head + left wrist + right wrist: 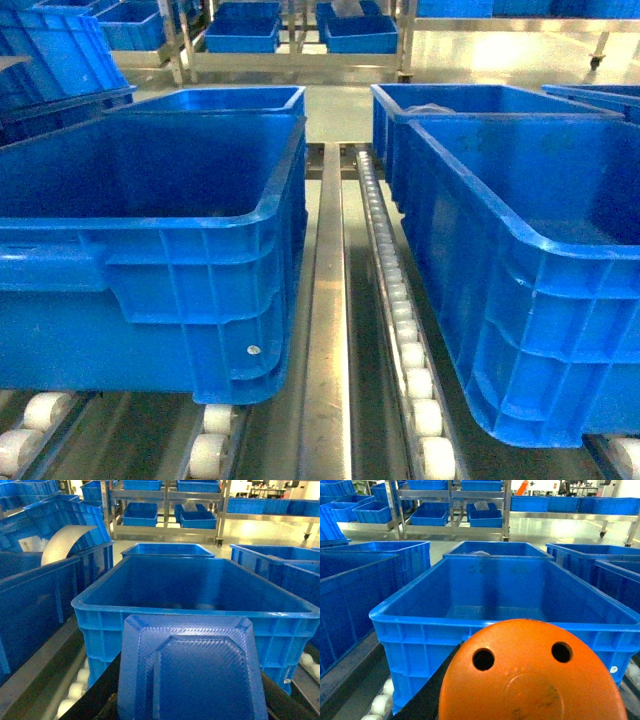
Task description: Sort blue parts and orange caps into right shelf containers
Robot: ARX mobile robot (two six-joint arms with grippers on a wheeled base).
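Observation:
A square blue part [192, 675] with a ribbed, stepped face fills the bottom of the left wrist view. My left gripper [192, 714] is shut on it, and only its dark fingers [102, 687] show at the sides. Just beyond the part stands an open blue container [200, 611]. In the right wrist view a round orange cap [532, 677] with two holes sits in my shut right gripper [532, 715], in front of another blue container [470, 620]. The head view shows both containers, left [150, 230] and right [520, 240], and neither gripper.
The crates rest on white conveyor rollers [410, 350] with a steel rail [325, 300] between the two lanes. More blue crates stand behind and to both sides. A metal rack [290, 40] holding crates is at the back. A curved grey sheet [65, 542] sticks out of a left crate.

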